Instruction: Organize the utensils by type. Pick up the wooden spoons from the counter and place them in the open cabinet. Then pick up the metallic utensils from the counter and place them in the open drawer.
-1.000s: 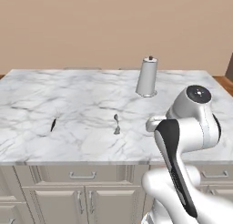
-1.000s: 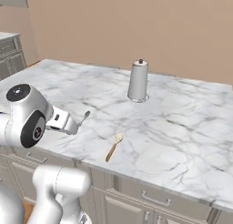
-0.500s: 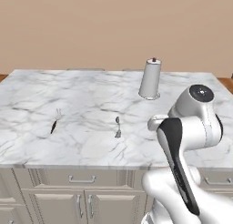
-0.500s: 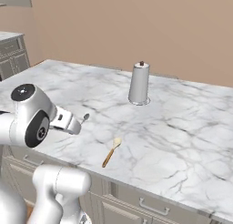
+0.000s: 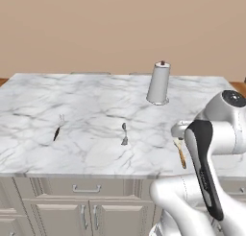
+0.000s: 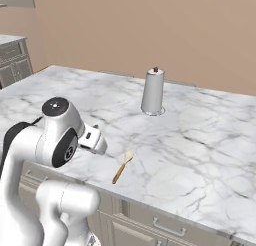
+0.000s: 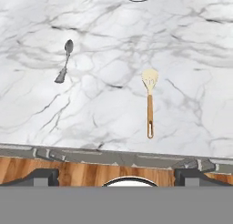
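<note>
The orange-brown wooden spoon point(image 7: 149, 102) lies on the white marble counter point(image 7: 104, 109) near its front edge, bowl pointing away from me. It also appears as wooden spoon point(image 6: 122, 167) and, half behind my arm, wooden spoon point(image 5: 181, 153). The small silver spoon point(image 7: 65, 61) lies to its left, seen too as silver spoon point(image 5: 124, 133). Further left rests the dark-handled metal utensil point(image 5: 57, 129). My gripper point(image 7: 116, 176) hangs open and empty above the counter's front edge, short of the wooden spoon, its dark fingertips point(image 7: 43, 176) far apart.
A tall paper towel holder point(image 5: 158, 84) stands at the back of the counter, behind the spoons. Closed grey drawer fronts and cabinet doors point(image 5: 86, 188) run below the counter edge. Wooden floor point(image 7: 82, 170) lies under the hand. More grey cabinets point(image 6: 12, 60) stand at the far left.
My arm has swung to the right along the counter's front, so the wooden spoon now shows beside it in the left base view. The utensils have not moved and the jaws stay wide.
</note>
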Robot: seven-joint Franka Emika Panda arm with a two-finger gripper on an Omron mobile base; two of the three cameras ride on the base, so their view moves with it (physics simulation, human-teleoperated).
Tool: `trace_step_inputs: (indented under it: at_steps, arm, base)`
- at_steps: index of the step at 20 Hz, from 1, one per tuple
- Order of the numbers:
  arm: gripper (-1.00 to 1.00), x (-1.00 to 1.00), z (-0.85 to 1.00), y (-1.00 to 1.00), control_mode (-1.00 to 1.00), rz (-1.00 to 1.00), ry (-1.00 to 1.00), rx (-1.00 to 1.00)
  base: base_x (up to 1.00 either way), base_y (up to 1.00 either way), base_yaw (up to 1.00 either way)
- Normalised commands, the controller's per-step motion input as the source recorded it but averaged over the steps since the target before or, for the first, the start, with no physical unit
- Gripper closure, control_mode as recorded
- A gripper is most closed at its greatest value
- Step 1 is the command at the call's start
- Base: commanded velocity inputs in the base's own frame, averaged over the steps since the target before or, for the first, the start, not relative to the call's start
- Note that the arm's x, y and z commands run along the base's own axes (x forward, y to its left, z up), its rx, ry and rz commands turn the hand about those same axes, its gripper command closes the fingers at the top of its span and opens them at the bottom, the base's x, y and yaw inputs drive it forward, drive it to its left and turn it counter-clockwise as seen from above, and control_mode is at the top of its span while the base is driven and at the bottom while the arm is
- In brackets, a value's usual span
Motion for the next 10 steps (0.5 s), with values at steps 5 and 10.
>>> trace_step_inputs:
  at_steps: [5, 10]
  arm:
    - [-1.0, 0.19, -0.35, -0.15, -1.0, 0.0, 0.05, -0.04]
    - [-1.0, 0.29, -0.38, -0.22, -1.0, 0.0, 0.09, 0.0]
  base:
    - [0.0, 0.0, 0.0]
    - [0.0, 0.0, 0.0]
